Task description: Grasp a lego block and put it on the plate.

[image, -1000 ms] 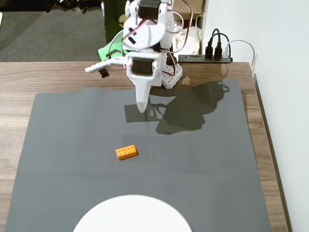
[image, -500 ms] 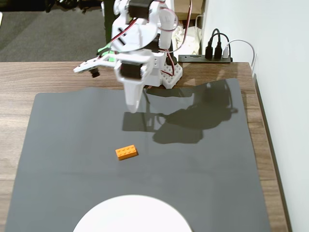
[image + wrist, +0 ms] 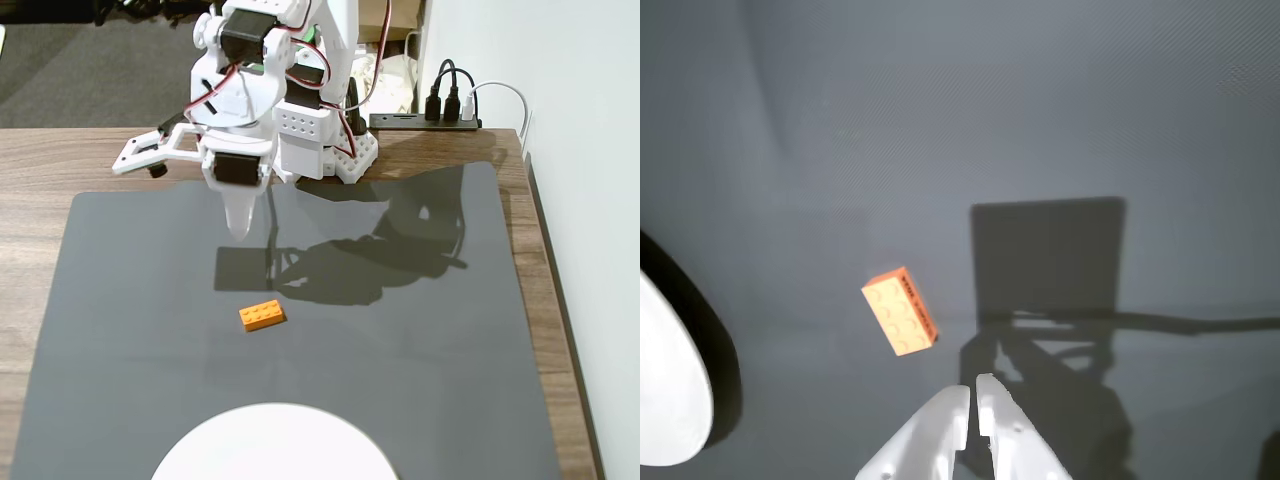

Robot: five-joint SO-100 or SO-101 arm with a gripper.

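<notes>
Hand [image 3: 972,395] empty, fingers pressed together, hovering above grey mat [image 3: 450,350]. Lego block [image 3: 900,310] lies loose on mat, just ahead-left of fingertips in wrist view, long axis diagonal. Plate [image 3: 275,445] beyond.

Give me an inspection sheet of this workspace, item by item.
Surface: dark grey mat over a wooden table; arm shadow falls on the mat.
Job's things: orange lego block lies flat on the mat, apart from the white plate, which sits at the near edge of the fixed view with nothing on it.
Clutter: nothing seen on the mat.
Hand: the hand hangs above the mat, short of the block, fingers close together, holding nothing.
Cables: red and black wires on the arm; plugs in a power strip behind the table.
Surroundings: white wall at right of the fixed view.
</notes>
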